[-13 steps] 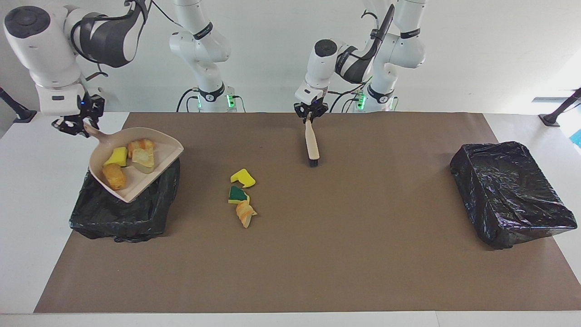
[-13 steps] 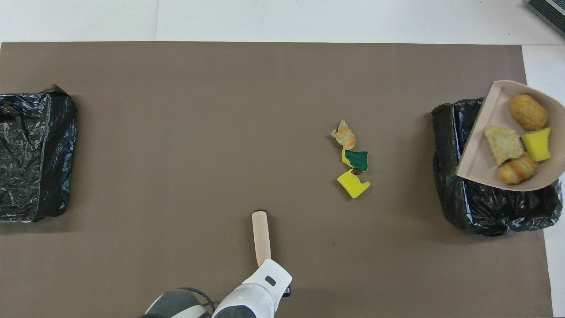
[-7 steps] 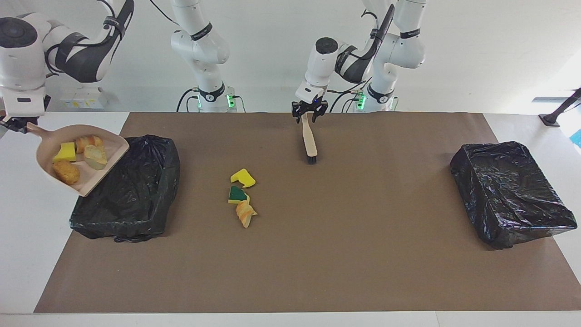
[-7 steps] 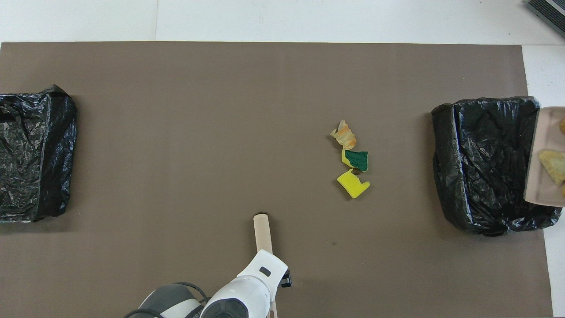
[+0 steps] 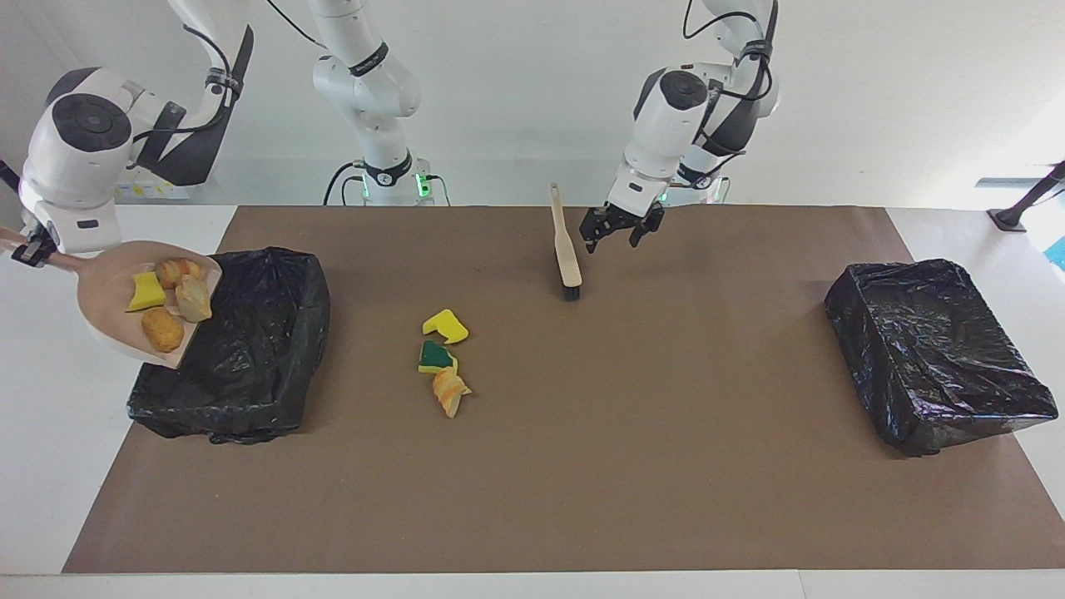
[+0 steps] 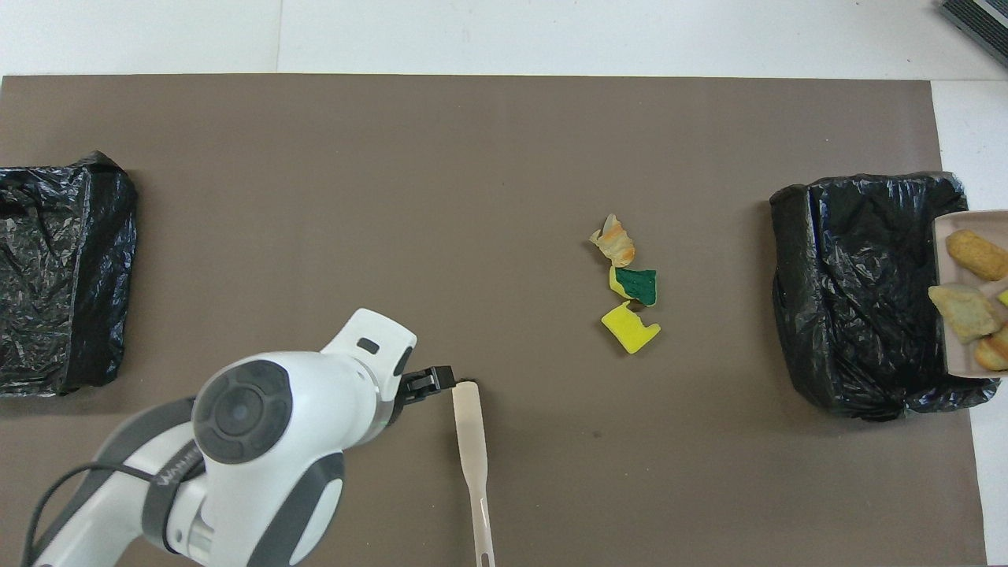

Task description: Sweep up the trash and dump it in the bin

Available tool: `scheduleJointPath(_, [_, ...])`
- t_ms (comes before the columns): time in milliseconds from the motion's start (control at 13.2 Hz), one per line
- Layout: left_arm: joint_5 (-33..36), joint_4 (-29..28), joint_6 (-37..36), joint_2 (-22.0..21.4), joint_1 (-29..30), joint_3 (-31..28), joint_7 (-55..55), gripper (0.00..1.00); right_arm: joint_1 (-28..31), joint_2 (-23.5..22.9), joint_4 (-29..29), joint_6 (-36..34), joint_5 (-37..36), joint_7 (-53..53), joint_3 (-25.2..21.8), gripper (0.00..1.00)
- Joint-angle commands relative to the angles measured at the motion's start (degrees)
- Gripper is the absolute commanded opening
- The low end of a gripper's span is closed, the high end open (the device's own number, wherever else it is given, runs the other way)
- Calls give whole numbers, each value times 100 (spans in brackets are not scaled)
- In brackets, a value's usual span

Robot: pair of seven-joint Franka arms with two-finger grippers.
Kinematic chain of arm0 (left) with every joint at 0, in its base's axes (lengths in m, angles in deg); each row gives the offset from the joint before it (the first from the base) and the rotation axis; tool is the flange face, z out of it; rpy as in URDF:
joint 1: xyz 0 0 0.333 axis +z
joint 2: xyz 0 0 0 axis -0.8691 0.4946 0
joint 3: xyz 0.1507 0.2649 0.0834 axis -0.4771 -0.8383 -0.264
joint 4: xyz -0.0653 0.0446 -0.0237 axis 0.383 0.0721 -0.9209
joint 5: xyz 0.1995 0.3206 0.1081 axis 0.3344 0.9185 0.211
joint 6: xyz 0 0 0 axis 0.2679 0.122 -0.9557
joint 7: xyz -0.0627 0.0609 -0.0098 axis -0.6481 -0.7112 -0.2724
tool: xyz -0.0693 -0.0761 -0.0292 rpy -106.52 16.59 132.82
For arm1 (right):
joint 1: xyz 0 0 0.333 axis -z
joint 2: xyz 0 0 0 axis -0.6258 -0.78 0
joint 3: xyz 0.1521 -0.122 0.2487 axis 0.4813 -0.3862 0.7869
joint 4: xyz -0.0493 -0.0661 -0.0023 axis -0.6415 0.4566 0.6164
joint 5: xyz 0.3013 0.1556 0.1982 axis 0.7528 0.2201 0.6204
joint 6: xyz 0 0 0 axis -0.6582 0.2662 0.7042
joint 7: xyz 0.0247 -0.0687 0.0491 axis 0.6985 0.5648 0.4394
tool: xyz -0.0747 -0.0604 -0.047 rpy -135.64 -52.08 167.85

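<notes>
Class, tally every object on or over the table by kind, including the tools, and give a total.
Sponge scraps: 3
Bread-like lumps: 4
Black-lined bins: 2
Dustpan: 1
Brush: 1
Total: 11

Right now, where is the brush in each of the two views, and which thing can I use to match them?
Facing view: the brush stands on its bristles on the brown mat, upper middle, beside the open left gripper, which does not touch it.
Overhead view: the brush is at the bottom middle, beside the left gripper.
Shared landmark: the yellow sponge scrap, the loose scrap closest to the brush.
</notes>
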State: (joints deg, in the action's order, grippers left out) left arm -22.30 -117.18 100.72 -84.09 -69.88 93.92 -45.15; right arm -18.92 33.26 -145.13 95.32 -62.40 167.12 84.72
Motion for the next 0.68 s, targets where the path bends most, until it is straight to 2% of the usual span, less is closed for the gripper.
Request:
scheduleJointPath(0, [348, 653, -271, 412, 546, 85, 621, 100, 22, 150, -187, 136, -284, 159, 22, 0])
scheduleJointPath(228, [631, 1285, -831, 684, 1153, 67, 1621, 100, 13, 159, -187, 136, -398, 168, 31, 0])
scheduleJointPath(607, [842, 2191, -2219, 650, 1970, 58, 3275, 100, -189, 167, -152, 66, -996, 124, 66, 0])
